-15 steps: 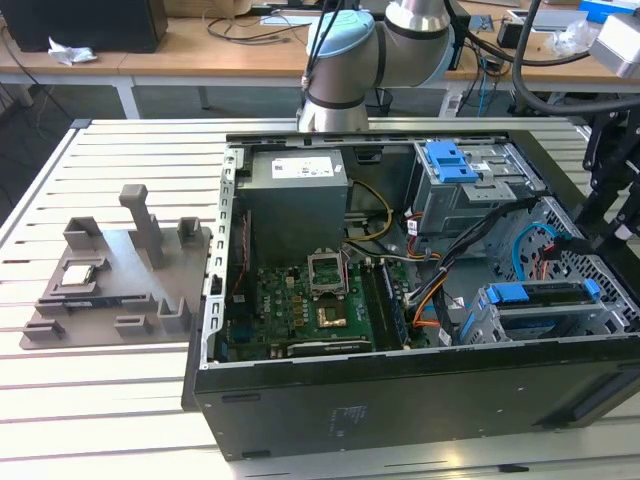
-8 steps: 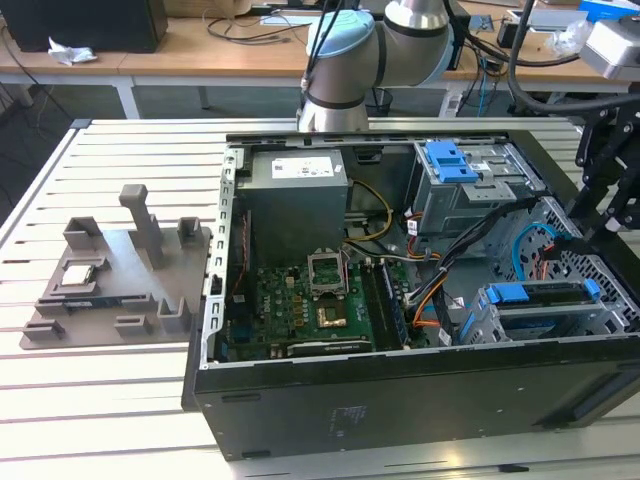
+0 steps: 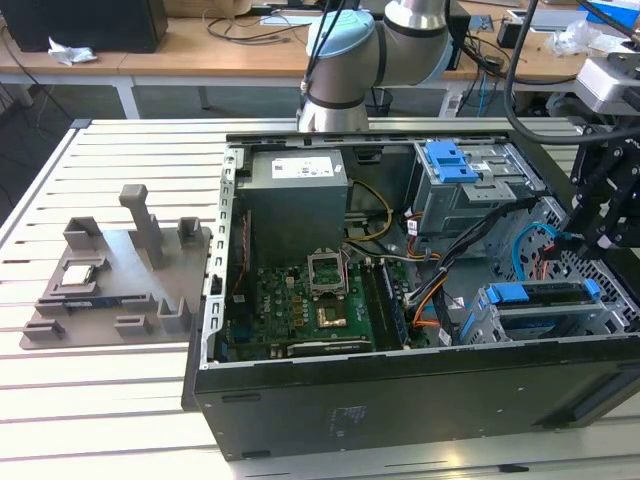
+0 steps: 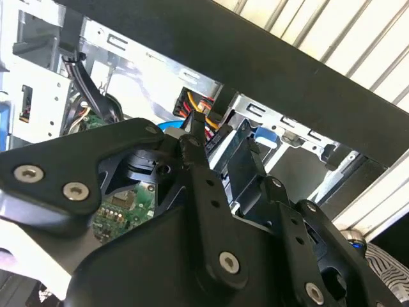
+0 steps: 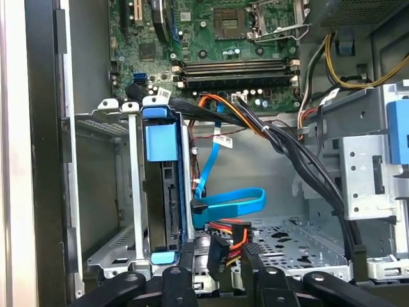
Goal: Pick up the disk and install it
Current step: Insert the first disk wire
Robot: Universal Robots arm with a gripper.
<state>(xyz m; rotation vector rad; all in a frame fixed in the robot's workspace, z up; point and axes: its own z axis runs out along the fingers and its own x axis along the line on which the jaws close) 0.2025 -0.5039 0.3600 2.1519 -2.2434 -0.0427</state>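
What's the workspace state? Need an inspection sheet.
Surface: white slatted table carrying an open computer case.
Job's things: disk stands in the drive cage, blue bracket showing.
Clutter: grey fixture tray with small parts, at the exterior view's left of the case.
Gripper: gripper at the cage's end, near the disk; open or shut unclear.
Cables: blue flat cable looped loose beside the cage; black bundle crosses the case.
Surroundings: wooden desk behind.

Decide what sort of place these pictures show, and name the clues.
Probably a robotics lab or workshop: an open black desktop computer case on a slatted white metal table, a grey robot arm, and cluttered wooden desks behind.
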